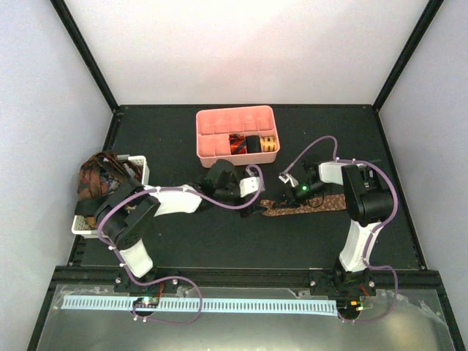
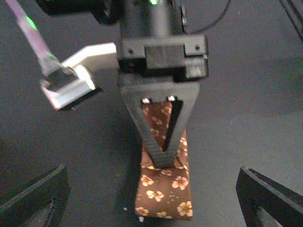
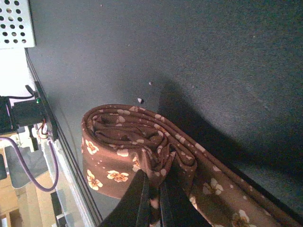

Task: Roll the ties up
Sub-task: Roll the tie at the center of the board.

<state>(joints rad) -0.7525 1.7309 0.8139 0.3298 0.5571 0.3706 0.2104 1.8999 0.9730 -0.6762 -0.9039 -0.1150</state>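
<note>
A brown tie [image 1: 311,204] with a small flower print lies across the black table, its left end partly rolled [image 3: 128,137]. My right gripper [image 3: 154,194] is shut on the folds of that rolled end [image 2: 165,189], reaching it from the right [image 1: 279,206]. My left gripper [image 2: 151,172] is wide open, its fingers [image 2: 35,196] well apart on either side of the roll and not touching it [image 1: 256,208]. Rolled ties [image 1: 253,144] in black, red-orange and gold sit in the pink tray [image 1: 219,128]. More ties [image 1: 99,178] are heaped in the white basket [image 1: 139,167].
The pink tray stands at the back centre of the table. The white basket sits at the left edge, beside my left arm. The right arm's white wrist camera [image 2: 71,87] hangs close above the roll. Black frame rails border the table.
</note>
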